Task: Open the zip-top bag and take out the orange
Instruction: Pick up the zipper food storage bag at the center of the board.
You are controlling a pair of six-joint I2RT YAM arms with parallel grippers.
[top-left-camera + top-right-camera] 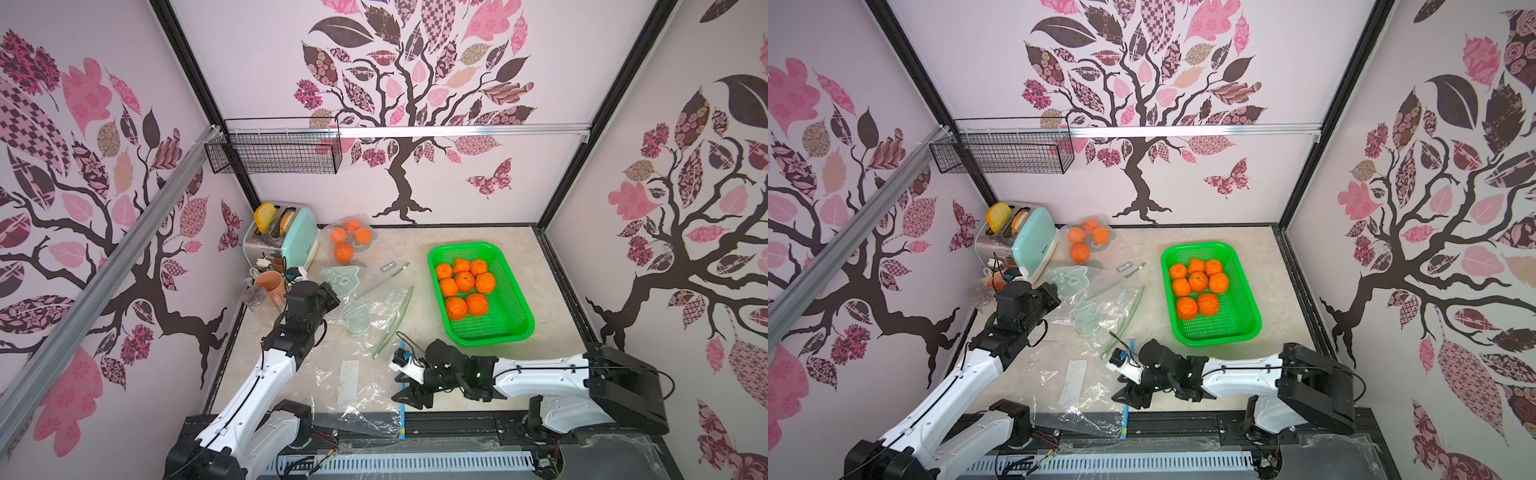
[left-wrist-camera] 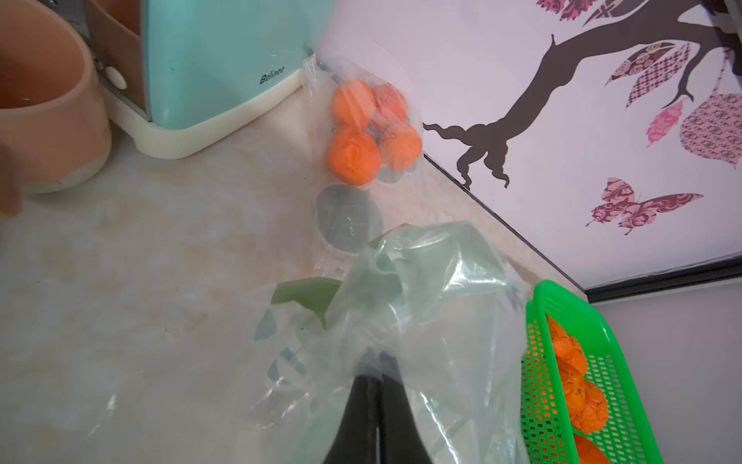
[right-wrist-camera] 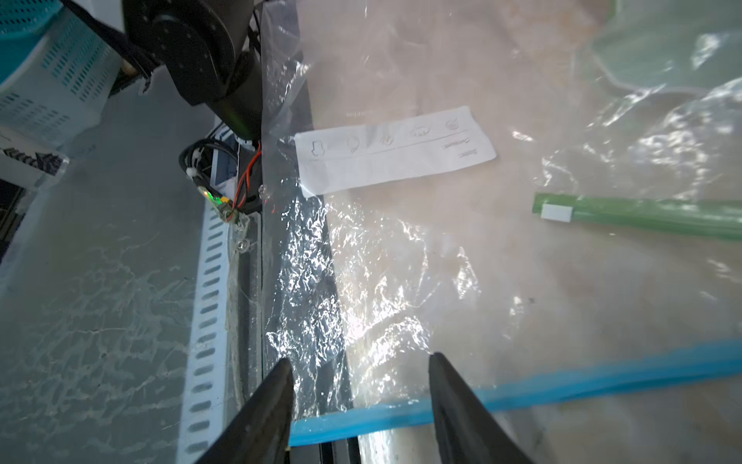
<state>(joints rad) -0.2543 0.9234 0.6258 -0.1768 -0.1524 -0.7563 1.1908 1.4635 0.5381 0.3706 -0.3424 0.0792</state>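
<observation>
The beige marbled table (image 1: 478,249) carries a bright green perforated plastic basket (image 1: 519,328) of loose oranges on the right arm's side. At the far back, just beside the mint-green toaster (image 1: 299,237), lies the clear zip-top bag (image 1: 349,239) with four round oranges (image 2: 353,156) inside. That bag lies straight ahead of the left claw (image 2: 375,389), well apart from it. It seems to stretch lengthwise toward the claw, though its zip end cannot be made out. The left arm is judged much the nearer. The left claw is pinched tight on a pale green translucent empty bag (image 2: 421,281). The right claw (image 3: 360,361), jaws half apart and gripping nothing, straddles the blue zip strip (image 3: 582,381) of a crinkled clear bag at the near edge.
</observation>
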